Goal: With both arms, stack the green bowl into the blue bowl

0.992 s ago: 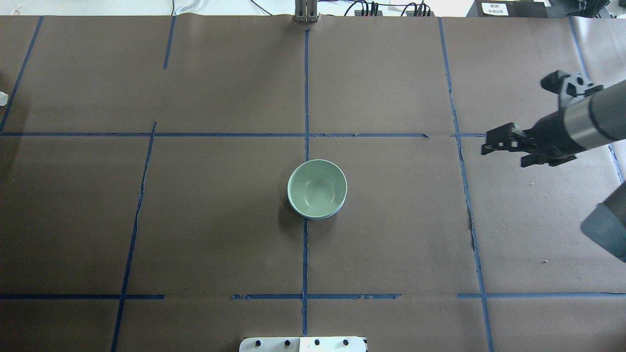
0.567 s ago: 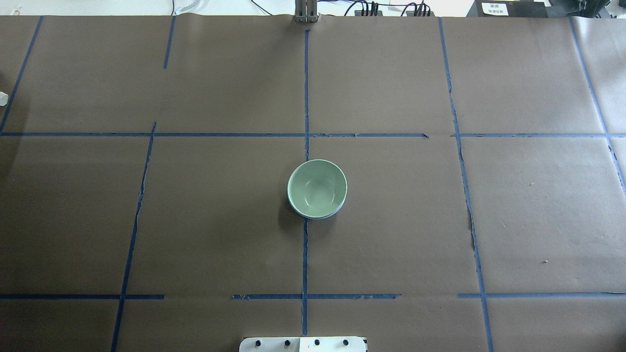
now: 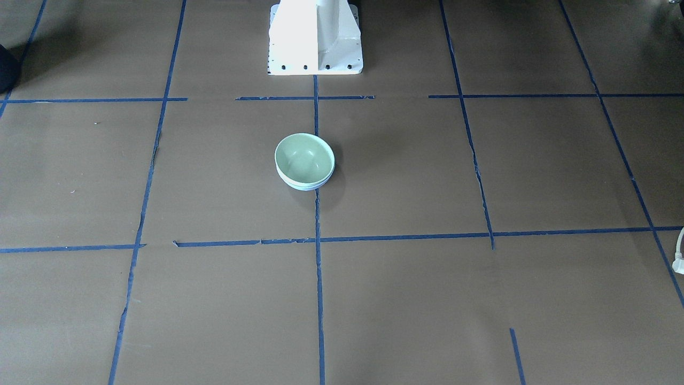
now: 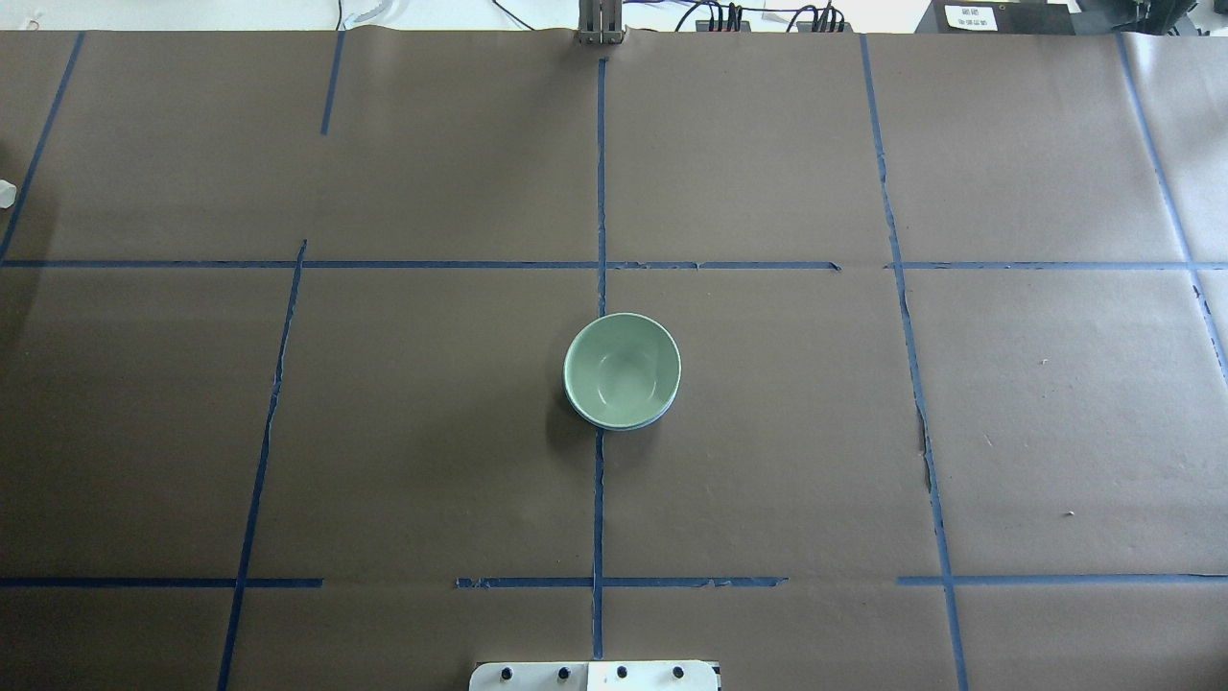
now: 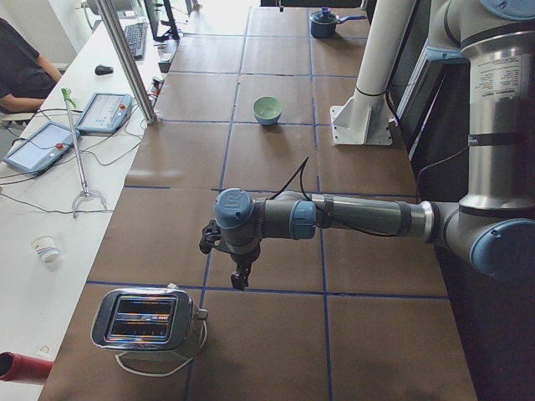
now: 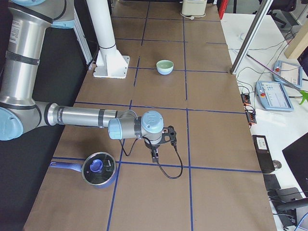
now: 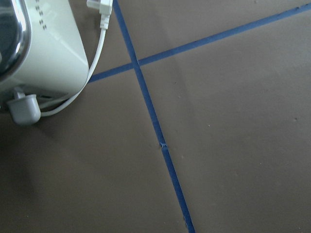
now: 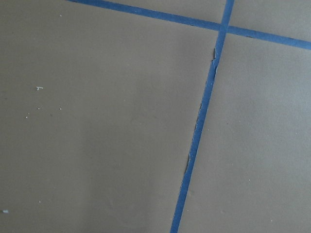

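Observation:
The green bowl (image 4: 622, 368) sits nested inside the blue bowl (image 4: 660, 416) at the table's middle, on the centre tape line; only a thin blue edge shows under it. The stack also shows in the front view, green bowl (image 3: 304, 155) over blue bowl (image 3: 309, 186), and small in both side views. Neither gripper touches the stack. My left gripper (image 5: 241, 277) hangs low over the table's left end, next to a toaster. My right gripper (image 6: 154, 156) hangs low over the right end, near a pot. Both are open.
A chrome toaster (image 5: 146, 322) with a white cord stands at the table's left end and shows in the left wrist view (image 7: 34, 43). A blue lidded pot (image 6: 98, 169) stands at the right end. The white pedestal (image 3: 315, 37) stands behind the bowls in the front view. An operator (image 5: 21, 63) sits nearby.
My right arm has drawn out of the overhead view past its right edge. The stacked bowls have not moved.

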